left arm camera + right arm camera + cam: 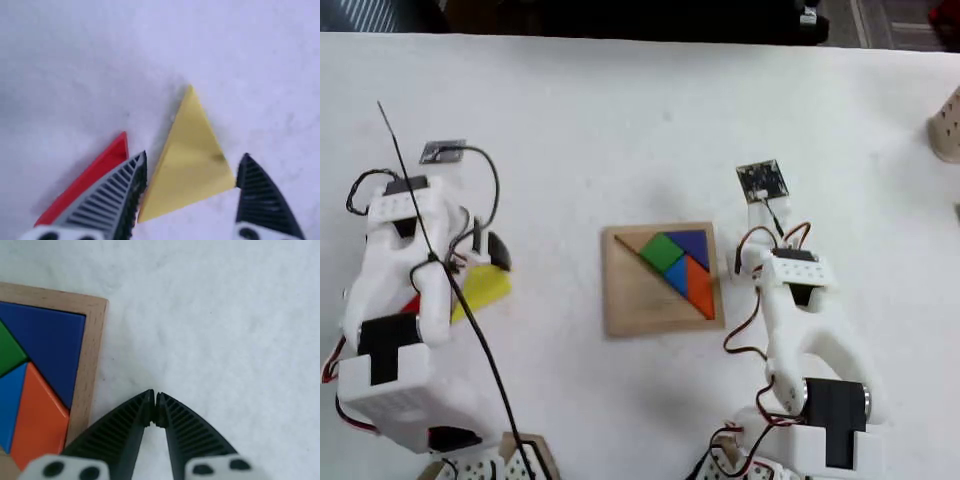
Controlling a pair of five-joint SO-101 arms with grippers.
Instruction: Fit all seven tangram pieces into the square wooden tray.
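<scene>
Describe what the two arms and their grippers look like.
Both arms, left arm and right arm, have white shells with black motor blocks and thin black and red cables. The left gripper has pointed ribbed fingers, one grey and one black; the right gripper has two black ones.

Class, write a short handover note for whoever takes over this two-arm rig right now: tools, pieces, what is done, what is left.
Left tool: open, straddling the yellow triangle on the table; the red piece lies beside it.
Right tool: shut, holding nothing, beside the tray.
Done: green piece, dark blue piece, light blue piece and orange piece sit in the tray.
Left: yellow triangle and red piece not yet in; the tray's other half is bare wood.
</scene>
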